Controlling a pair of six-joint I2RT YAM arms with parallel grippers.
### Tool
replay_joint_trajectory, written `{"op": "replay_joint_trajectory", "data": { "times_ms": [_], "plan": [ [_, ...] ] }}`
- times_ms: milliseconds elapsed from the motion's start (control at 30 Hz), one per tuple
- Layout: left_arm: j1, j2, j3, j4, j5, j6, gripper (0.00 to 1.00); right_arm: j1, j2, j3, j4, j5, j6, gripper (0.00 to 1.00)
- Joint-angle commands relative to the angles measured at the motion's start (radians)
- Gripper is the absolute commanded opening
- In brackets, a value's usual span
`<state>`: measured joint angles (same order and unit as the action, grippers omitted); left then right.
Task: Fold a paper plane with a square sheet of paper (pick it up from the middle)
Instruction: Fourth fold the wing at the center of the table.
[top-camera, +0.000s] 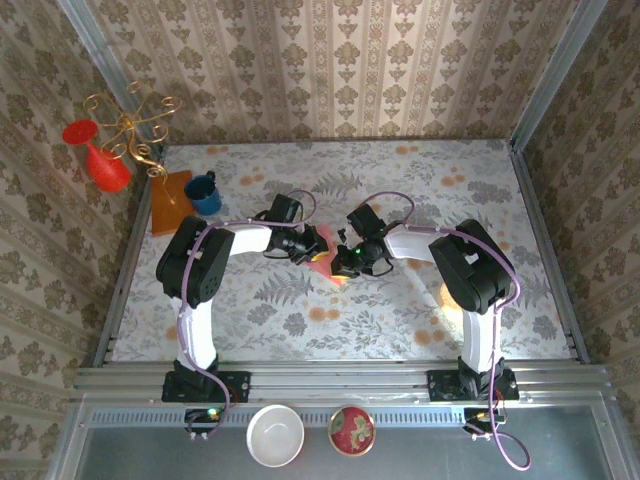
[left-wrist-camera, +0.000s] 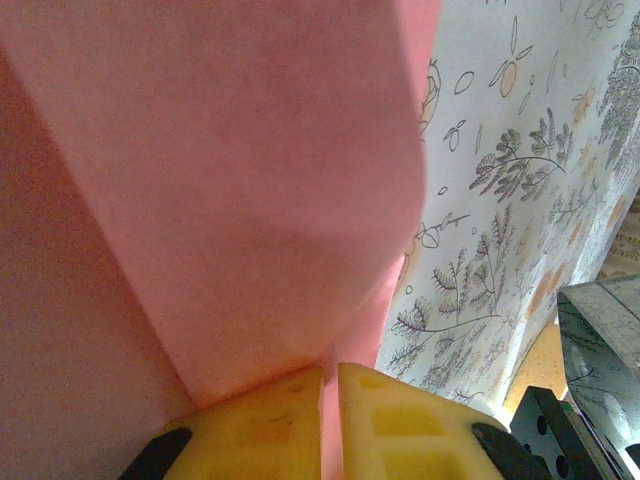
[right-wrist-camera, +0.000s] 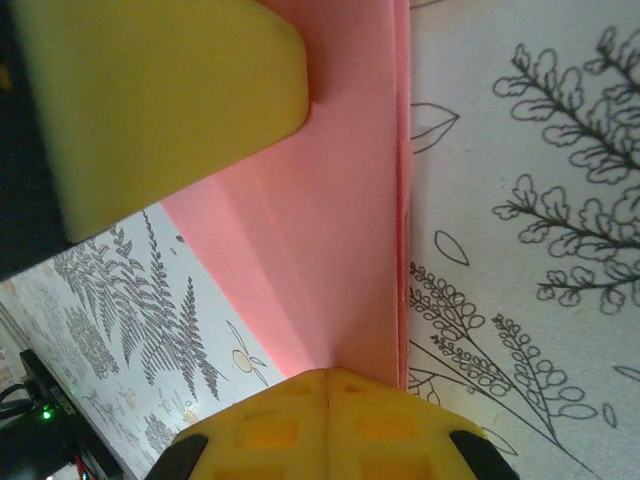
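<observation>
Gripping folded pink paper (right-wrist-camera: 330, 250), both jaws closed on it, crease (right-wrist-camera: 403, 200) running straight out from right jaws.

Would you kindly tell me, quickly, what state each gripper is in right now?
Left gripper: closed, pinching the pink paper.
Right gripper: closed, pinching the same pink paper.

I count 2 grippers of mine, left gripper (top-camera: 305, 246) and right gripper (top-camera: 345, 258); 1 folded pink paper (top-camera: 322, 258); 1 blue mug (top-camera: 205, 193); 1 orange board (top-camera: 170, 203) touching the mug; 1 red vase (top-camera: 100, 160) and 1 gold wire stand (top-camera: 135, 125) left of the mug; 2 bowls nearer me than the mug, 1 white bowl (top-camera: 276, 435), 1 red bowl (top-camera: 352, 430).
</observation>
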<state>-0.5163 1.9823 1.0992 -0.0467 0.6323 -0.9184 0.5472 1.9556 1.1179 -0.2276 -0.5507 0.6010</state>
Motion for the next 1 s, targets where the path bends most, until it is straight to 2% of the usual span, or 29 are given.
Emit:
{"op": "replay_joint_trajectory", "data": {
  "times_ms": [0, 167, 333, 567, 733, 967],
  "plan": [
    [-0.007, -0.004, 0.012, -0.085, -0.035, 0.038, 0.13, 0.002, 0.028, -0.019, -0.094, 0.073, -0.044, 0.00],
    [-0.026, -0.103, -0.002, -0.038, -0.065, 0.070, 0.13, -0.006, 0.048, -0.029, -0.142, 0.085, -0.076, 0.00],
    [-0.065, -0.127, -0.054, 0.001, -0.075, 0.091, 0.12, -0.015, 0.051, -0.036, -0.143, 0.077, -0.080, 0.00],
    [-0.077, -0.113, -0.108, 0.033, -0.069, 0.090, 0.11, -0.019, 0.060, -0.050, -0.132, 0.058, -0.072, 0.00],
    [-0.075, -0.066, -0.088, 0.032, -0.066, 0.113, 0.11, -0.021, 0.074, -0.059, -0.129, 0.047, -0.067, 0.00],
    [-0.017, -0.033, -0.058, 0.007, -0.094, 0.127, 0.11, -0.031, 0.090, -0.083, -0.191, 0.085, -0.090, 0.00]
  ]
}}
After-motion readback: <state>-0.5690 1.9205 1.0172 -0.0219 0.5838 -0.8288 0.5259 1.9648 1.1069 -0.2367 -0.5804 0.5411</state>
